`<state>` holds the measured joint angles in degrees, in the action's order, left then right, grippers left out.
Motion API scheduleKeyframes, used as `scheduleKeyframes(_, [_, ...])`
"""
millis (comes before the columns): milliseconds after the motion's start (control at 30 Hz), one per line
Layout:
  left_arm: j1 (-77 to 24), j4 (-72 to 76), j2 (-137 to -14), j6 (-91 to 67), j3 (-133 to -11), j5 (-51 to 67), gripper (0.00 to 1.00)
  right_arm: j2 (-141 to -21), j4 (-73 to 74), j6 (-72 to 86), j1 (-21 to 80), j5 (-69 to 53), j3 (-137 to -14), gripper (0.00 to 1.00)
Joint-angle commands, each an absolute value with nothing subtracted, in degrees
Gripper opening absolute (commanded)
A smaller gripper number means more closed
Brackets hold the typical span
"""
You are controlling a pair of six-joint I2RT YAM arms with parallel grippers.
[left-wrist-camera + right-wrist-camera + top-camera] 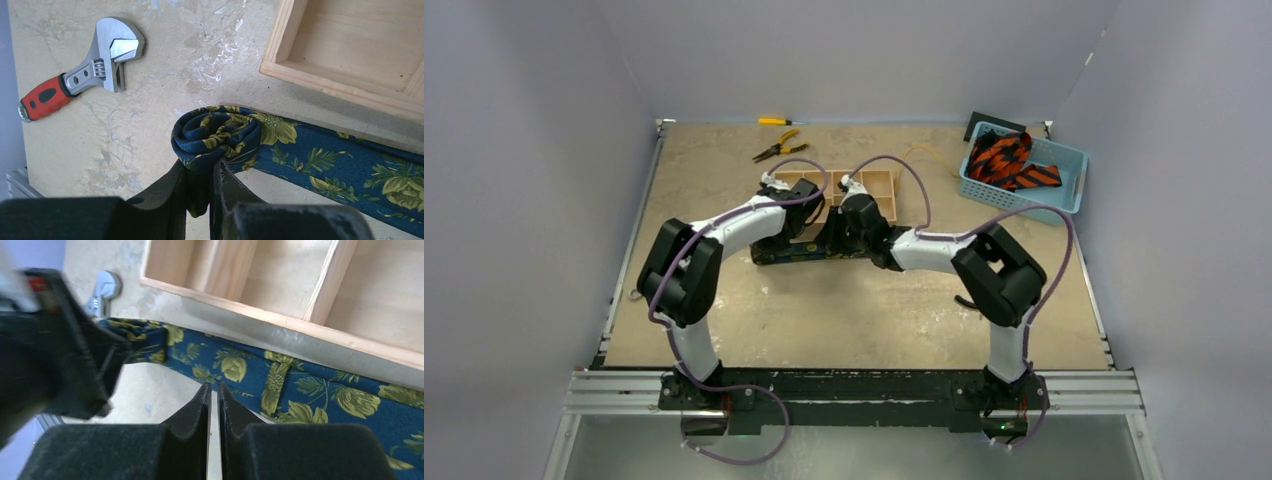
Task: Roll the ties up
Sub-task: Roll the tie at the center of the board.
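A dark navy tie (320,160) with yellow-green flowers lies flat in front of a wooden tray (340,90). Its left end is wound into a small roll (215,132). My left gripper (200,172) is shut on that roll, with fabric pinched between the fingers. My right gripper (212,386) is shut with only a thin slit between the fingers and nothing in it. Its tips stand at the near edge of the flat tie (300,385), right of the left gripper (60,355). In the top view both grippers (779,240) (849,238) meet over the tie (809,254). Orange-red ties with black stripes (1004,160) lie in a blue basket.
The wooden tray (879,190) with compartments sits just behind the tie. An adjustable wrench with a red handle (80,75) lies left of the roll. Pliers (779,148) and a yellow screwdriver (774,121) lie at the back. The blue basket (1069,160) stands back right, a thin yellow cord (929,155) beside it.
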<state>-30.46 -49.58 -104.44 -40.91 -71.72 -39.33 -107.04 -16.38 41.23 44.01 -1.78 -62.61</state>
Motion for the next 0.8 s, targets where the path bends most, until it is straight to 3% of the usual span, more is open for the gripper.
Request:
scheduleKeyframes(0, [-30.76, -52.15, -102.77, -42.36, -74.26, -42.12, 0.00, -112.08, -16.28, 43.69, 43.81, -4.11, -66.40, 0.11])
scheduleKeyframes(433, [-34.60, -55.88, -108.21, -43.59, -78.61, -46.74, 0.00, -111.97, -18.74, 46.00, 44.03, -1.64, -61.88, 0.11])
scheduleKeyframes(767, [-35.84, -55.78, -111.51, -43.57, -79.45, -46.82, 0.00, -103.02, -20.00, 47.64, 44.00, -0.18, -53.87, 0.23])
